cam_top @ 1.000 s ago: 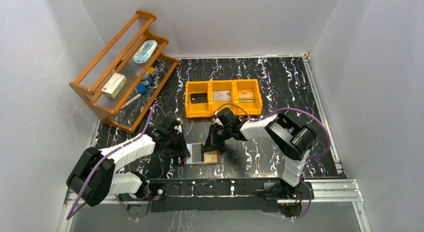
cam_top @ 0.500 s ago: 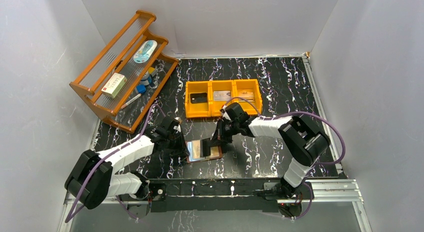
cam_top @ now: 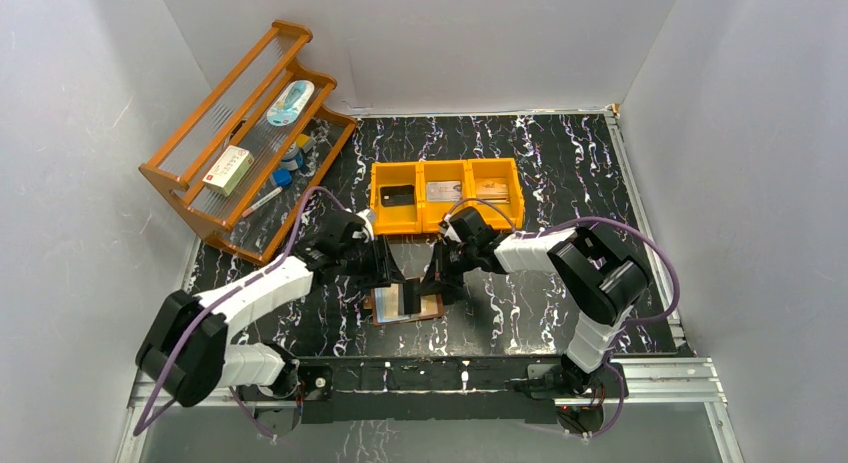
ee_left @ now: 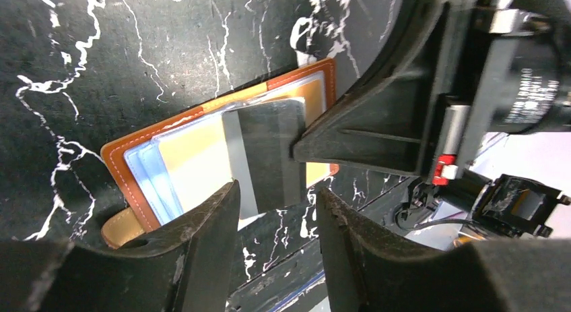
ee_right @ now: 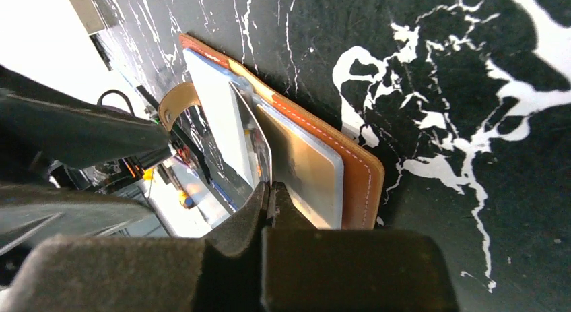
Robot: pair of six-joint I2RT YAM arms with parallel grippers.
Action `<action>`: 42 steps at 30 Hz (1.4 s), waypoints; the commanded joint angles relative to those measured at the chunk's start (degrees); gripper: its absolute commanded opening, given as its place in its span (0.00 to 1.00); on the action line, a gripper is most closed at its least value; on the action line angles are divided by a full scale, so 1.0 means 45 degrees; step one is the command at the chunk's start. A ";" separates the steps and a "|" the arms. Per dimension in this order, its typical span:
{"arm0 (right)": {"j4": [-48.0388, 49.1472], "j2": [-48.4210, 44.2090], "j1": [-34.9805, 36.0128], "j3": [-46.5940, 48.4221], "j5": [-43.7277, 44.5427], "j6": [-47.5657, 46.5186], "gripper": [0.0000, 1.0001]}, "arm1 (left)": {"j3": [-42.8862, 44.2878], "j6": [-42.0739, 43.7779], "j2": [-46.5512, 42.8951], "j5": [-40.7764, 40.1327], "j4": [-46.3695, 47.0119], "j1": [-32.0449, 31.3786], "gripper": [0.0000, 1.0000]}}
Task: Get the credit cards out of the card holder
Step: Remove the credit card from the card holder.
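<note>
- Black marble-veined table, boxed in by plain white walls; a wooden rack stands at the far left and an orange bin sits mid-table.
- The card holder lies open and flat near the front edge, pockets up, between the two grippers.
- The left arm stretches forward and to the right from its base, wrist bent down. The left gripper hangs just above the holder with its fingers spread, gripping nothing.
- The right arm has its elbow raised out to the right, and its forearm reaches leftward and down. The right gripper has its fingers pressed together on one edge of a black card.
- That card is tilted up over the middle of the holder. Whether its lower end sits inside a pocket cannot be told.
- In the bin, one to a compartment: a black card left, a greyish card middle, a tan card right.
</note>
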 commanded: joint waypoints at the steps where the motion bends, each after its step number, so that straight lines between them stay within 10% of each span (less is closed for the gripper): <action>1: 0.0184 0.0164 -0.0009 -0.0247 0.0366 0.0121 0.00 | -0.0001 -0.0211 0.1093 0.1057 0.0378 -0.0077 0.42; 18: 0.1742 0.0264 0.0028 -0.0551 0.0076 0.1699 0.27 | -0.1255 -0.1071 0.2695 0.0835 0.0545 -0.0682 0.23; 22: 0.2213 0.0259 0.0057 -0.0762 -0.0069 0.1806 0.24 | -0.1269 -0.1070 0.2703 0.0650 0.0479 -0.0682 0.21; 25: 0.1212 -0.0214 0.0033 -0.0568 0.0437 0.1255 0.02 | -0.1250 -0.1004 0.2476 0.0362 0.0283 -0.0692 0.20; 30: -0.2923 -0.3420 -0.0685 0.0654 0.2949 -0.1837 0.00 | -0.0936 -0.1208 -0.0788 -0.1445 -0.0470 -0.0697 0.39; 42: -0.2820 -0.3918 -0.0627 0.4445 0.5567 -0.7457 0.00 | 0.1175 -0.0169 -0.3130 -0.5849 -0.3963 -0.0256 0.72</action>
